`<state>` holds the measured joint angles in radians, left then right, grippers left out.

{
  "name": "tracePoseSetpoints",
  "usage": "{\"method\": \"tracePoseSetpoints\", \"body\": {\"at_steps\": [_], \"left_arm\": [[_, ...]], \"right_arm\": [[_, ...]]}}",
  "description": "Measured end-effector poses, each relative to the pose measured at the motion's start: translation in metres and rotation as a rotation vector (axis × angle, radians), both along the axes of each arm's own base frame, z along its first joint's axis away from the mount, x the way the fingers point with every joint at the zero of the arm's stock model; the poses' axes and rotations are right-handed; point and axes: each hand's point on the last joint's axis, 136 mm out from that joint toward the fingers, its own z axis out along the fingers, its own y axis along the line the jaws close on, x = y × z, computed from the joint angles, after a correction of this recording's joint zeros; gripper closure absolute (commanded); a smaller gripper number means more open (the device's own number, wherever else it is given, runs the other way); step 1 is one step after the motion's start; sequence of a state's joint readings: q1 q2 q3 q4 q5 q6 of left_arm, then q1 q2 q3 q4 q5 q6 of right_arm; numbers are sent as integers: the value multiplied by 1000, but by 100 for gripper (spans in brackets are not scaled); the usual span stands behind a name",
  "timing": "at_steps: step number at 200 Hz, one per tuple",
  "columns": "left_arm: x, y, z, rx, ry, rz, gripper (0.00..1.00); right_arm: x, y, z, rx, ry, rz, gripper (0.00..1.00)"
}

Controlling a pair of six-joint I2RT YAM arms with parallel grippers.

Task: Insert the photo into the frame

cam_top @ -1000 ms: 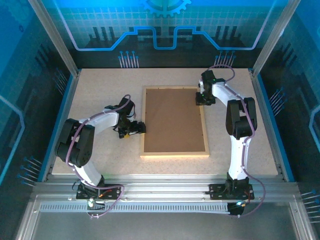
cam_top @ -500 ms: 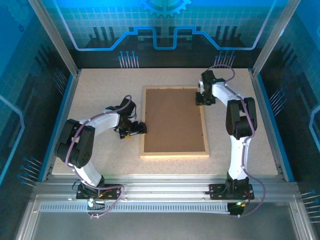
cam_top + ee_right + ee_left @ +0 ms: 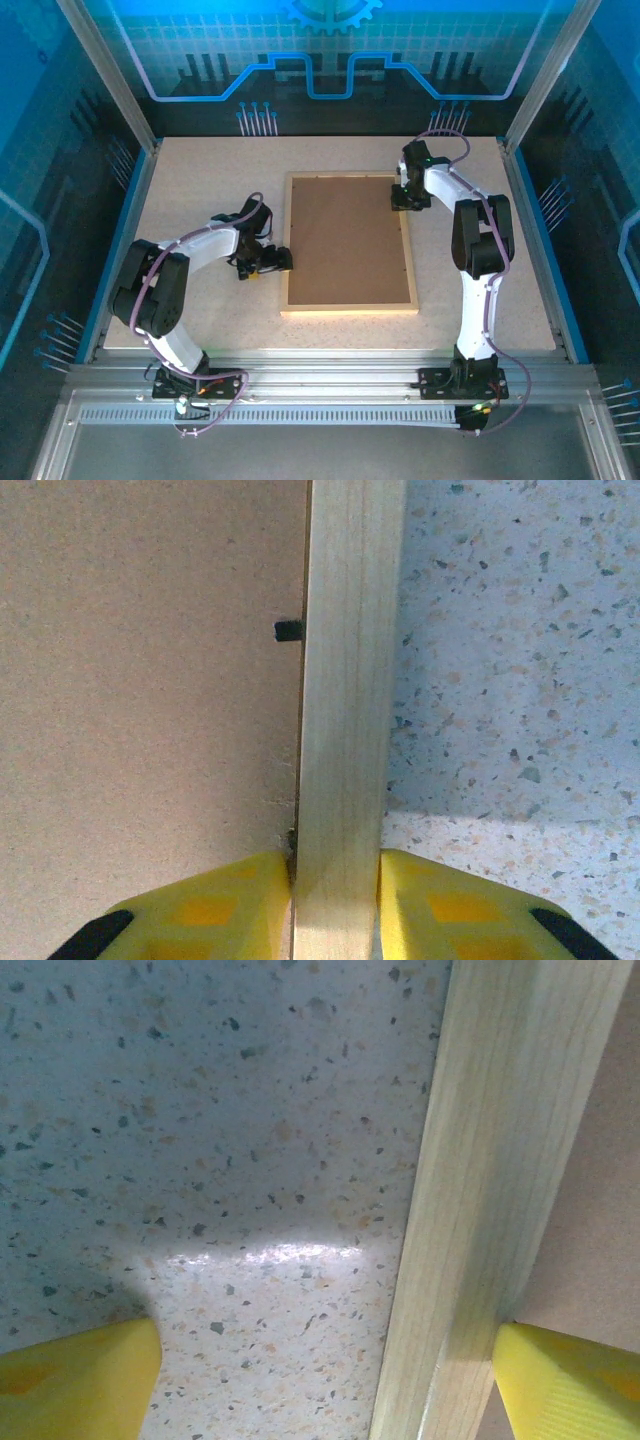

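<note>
Table [image 3: 200, 180]: frame [image 3: 350, 306] as before, L gripper [image 3: 275, 261] wide astride rail [image 3: 470, 1200], R gripper [image 3: 401, 199] tight on rail

Keeps the left arm [image 3: 190, 250] folded low, elbow out, with the left gripper [image 3: 276, 260] spread wide. Holds the right arm [image 3: 470, 235] stretched far forward, right gripper [image 3: 400, 198] pinched on the frame [image 3: 345, 680], yellow fingers [image 3: 220, 900] pressing both sides.

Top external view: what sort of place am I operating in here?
Most likely an enclosed robot work cell or lab booth, not a home: aluminium posts and blue printed panels wall in a speckled table, with left arm and right arm bolted to a rail at its near edge.
</note>
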<state>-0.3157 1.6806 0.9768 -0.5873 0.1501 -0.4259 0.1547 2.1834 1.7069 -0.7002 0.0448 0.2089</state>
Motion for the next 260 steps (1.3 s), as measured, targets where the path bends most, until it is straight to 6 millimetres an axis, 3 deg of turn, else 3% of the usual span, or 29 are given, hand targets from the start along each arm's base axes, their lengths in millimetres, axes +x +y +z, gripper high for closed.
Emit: {"method": "tracePoseSetpoints", "body": {"at_steps": [168, 260], "left_arm": [[-1, -25, -16, 70, 117, -64, 17], [3, -28, -12, 79, 131, -78, 14]], "right_arm": [[4, -2, 1, -12, -19, -4, 68], [5, -3, 1, -19, -23, -7, 68]]}}
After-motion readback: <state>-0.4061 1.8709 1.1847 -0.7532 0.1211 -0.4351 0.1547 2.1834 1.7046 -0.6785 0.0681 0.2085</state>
